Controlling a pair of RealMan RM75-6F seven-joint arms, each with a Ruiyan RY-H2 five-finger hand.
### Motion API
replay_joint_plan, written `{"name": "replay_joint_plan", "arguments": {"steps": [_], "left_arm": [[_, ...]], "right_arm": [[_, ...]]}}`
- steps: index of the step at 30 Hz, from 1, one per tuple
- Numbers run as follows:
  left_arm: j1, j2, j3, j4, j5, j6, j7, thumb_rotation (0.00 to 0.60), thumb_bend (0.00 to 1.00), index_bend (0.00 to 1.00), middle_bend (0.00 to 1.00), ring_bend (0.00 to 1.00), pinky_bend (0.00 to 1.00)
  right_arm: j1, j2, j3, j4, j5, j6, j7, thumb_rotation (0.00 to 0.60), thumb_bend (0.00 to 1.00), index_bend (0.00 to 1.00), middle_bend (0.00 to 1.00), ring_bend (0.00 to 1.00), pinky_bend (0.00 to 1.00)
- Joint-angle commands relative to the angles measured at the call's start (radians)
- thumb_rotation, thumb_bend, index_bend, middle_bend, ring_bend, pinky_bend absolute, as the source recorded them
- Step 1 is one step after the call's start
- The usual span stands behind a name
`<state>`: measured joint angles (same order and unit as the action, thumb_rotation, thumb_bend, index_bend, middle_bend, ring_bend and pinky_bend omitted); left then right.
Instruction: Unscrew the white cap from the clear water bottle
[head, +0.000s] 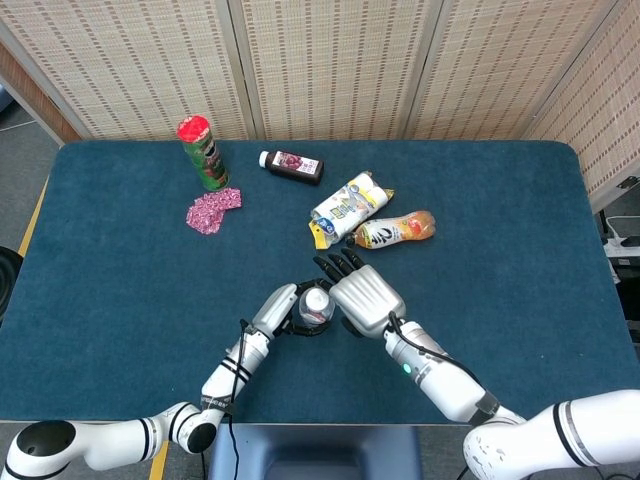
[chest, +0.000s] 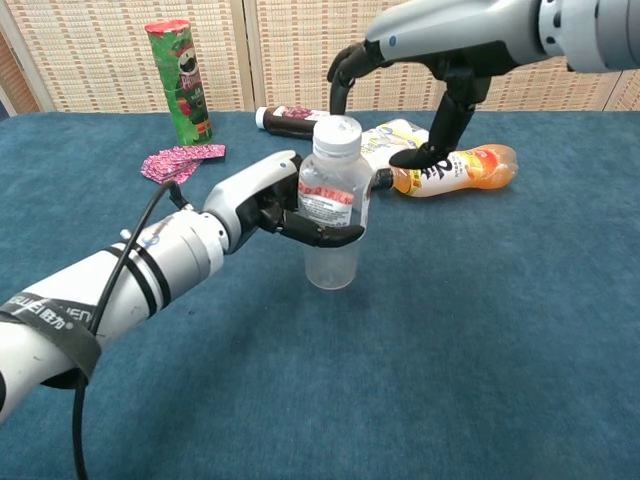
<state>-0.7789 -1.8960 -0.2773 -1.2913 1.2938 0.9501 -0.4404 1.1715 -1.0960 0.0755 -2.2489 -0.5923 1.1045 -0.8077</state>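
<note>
Fingers (chest: 318, 234) of the left hand (chest: 262, 203) wrap the labelled middle of the clear water bottle (chest: 333, 205), which stands upright near the front centre of the blue desk (chest: 480, 330). White cap (chest: 337, 131) sits on the bottle neck. Right hand (chest: 420, 95) hovers above and just behind the cap, fingers spread and curved downward, holding nothing and touching nothing. Farther back lie an orange drink bottle (chest: 450, 168), a dark bottle (head: 292, 164), a pink packet (chest: 182, 157) and an upright green can (chest: 180, 80).
</note>
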Motion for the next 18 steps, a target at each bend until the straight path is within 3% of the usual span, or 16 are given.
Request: {"name": "replay_joint_plan", "arguments": {"steps": [1, 18], "left_arm": [[-0.001, -0.002, 0.003, 0.001, 0.004, 0.002, 0.005, 0.600, 0.75, 0.78, 0.89, 0.64, 0.60], [0.005, 0.002, 0.007, -0.008, 0.003, 0.005, 0.008, 0.600, 0.75, 0.78, 0.89, 0.64, 0.60]], "right_arm": [[0.003, -0.003, 0.004, -0.004, 0.002, 0.004, -0.003, 0.600, 0.31, 0.25, 0.00, 0.00, 0.00], [0.021, -0.034, 0.010, -0.001, 0.045, 0.044, -0.037, 0.600, 0.31, 0.26, 0.00, 0.00, 0.00]]}}
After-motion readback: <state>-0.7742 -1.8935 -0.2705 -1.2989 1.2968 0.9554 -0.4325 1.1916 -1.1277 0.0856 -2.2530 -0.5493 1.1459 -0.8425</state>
